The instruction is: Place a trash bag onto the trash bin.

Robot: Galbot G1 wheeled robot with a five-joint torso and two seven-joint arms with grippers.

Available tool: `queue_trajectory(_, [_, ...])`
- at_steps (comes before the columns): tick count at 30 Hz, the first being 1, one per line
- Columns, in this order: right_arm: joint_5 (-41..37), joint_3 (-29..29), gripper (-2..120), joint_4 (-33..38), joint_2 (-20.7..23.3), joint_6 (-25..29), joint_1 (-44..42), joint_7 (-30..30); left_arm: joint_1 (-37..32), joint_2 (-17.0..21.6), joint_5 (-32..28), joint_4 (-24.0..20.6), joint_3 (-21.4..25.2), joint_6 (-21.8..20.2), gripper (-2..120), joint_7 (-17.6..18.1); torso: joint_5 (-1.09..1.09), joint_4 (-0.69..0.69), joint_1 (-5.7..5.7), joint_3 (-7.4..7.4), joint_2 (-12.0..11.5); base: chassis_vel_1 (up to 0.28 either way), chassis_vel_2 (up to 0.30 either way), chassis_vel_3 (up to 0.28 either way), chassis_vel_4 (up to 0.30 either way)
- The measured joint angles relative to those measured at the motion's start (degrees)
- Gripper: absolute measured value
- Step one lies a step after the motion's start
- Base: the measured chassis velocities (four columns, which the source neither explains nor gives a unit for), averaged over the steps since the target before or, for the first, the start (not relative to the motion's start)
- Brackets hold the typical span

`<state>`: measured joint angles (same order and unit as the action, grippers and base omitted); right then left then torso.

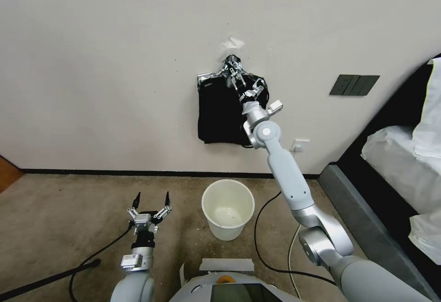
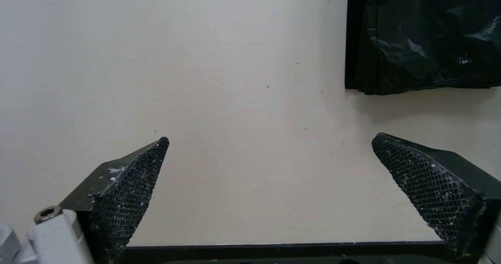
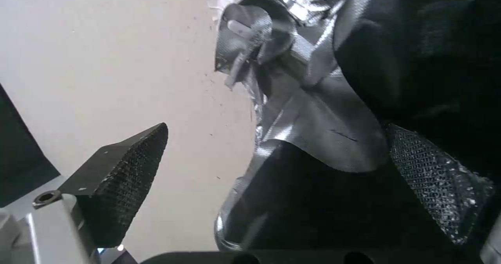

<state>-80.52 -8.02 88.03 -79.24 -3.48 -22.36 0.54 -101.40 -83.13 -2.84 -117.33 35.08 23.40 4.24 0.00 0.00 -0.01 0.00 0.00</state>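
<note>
In the head view, the trash bin stands upright on the carpet floor, near the wall and between the two arms. It has no bag on it, and the inside looks cream-white. Above it, a flat bundle of black bags hangs on the wall, gathered at the top under silver tape. The right arm is stretched up to this bundle, and the right claw is at its top part, beside the silver tape. The left claw is low, over the floor to the left of the bin, its fingers spread apart and holding nothing. A black cable lies on the floor beside the bin.

In the left wrist view, the two black fingers of the left claw are wide apart, with the bare wall between them. A lower corner of the bundle of black bags hangs farther off.

In the right wrist view, the right claw is released. One finger lies against the black plastic, the other stands free before the wall. Crumpled silver tape and black plastic are between them. A single trash bag cannot be told apart from the bundle.
</note>
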Motion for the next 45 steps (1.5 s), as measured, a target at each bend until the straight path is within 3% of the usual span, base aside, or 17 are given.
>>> queue_trajectory(20, [-0.1,0.3,100,-2.1,-0.4,-0.3,1.7,-2.3,0.2,0.2,-0.2,-0.1,-0.1,0.0,100,0.0,0.00,0.00,0.00,0.00,0.0,0.000,0.000,0.000,0.000])
queue_trajectory(23, [-0.1,0.3,96,-2.6,-0.6,-0.3,2.0,-2.2,0.3,0.2,-0.3,0.0,-0.1,0.0,100,0.1,0.00,0.00,0.00,0.00,0.0,0.000,0.000,0.000,0.000])
queue_trajectory(40, [0.3,0.1,37,-3.2,-0.9,0.0,2.1,-2.0,0.4,0.4,-0.5,-0.1,-0.3,0.0,100,0.1,0.00,0.00,0.00,0.00,0.0,0.000,0.000,0.000,0.000])
queue_trajectory(42, [0.7,0.1,21,-3.6,-1.1,0.1,2.3,-2.0,0.4,0.4,-0.5,-0.1,-0.3,0.0,100,0.1,0.00,0.00,0.00,0.00,0.0,0.000,0.000,0.000,0.000])
queue_trajectory(45, [1.3,0.1,11,-4.3,-1.3,0.3,2.6,-2.0,0.4,0.5,-0.6,-0.1,-0.3,-0.1,100,0.1,0.00,0.00,0.00,0.00,0.0,0.000,0.000,0.000,0.000])
